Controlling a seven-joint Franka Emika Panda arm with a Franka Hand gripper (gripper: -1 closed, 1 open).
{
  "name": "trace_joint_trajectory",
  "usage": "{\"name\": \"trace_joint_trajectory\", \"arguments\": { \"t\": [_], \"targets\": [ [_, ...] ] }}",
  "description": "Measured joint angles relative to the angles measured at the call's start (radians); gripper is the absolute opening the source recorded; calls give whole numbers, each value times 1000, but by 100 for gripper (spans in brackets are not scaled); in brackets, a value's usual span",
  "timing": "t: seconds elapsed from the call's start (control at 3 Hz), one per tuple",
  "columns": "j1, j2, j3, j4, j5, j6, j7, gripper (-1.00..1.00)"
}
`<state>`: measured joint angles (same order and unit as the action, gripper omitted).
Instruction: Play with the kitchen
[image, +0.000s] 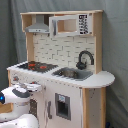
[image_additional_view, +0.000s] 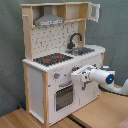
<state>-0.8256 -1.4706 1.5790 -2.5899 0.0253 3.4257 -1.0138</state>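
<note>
Reaching for kitchen (image_additional_view: 50, 75) front | tool (image_additional_view: 76, 76) at knob panel above oven door (image_additional_view: 64, 96), finger state: can't tell | next: line up on one knob, close gently

First exterior view stands off the kitchen (image: 60, 70), facing its front from the sink end, arm low at the first exterior view's left. Second exterior view faces the same front from the opposite quarter, slightly higher. Both share stovetop, sink and hood.
</note>
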Motion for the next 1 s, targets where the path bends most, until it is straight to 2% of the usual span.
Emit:
{"name": "trace_joint_trajectory", "arguments": {
  "t": [0.33,0.67,1.0],
  "targets": [
    [-1,0,2,0,0,-30,141,100],
    [76,2,-52,-3,2,-50,171,100],
    [130,3,-71,-16,2,-130,171,100]
  ]
}}
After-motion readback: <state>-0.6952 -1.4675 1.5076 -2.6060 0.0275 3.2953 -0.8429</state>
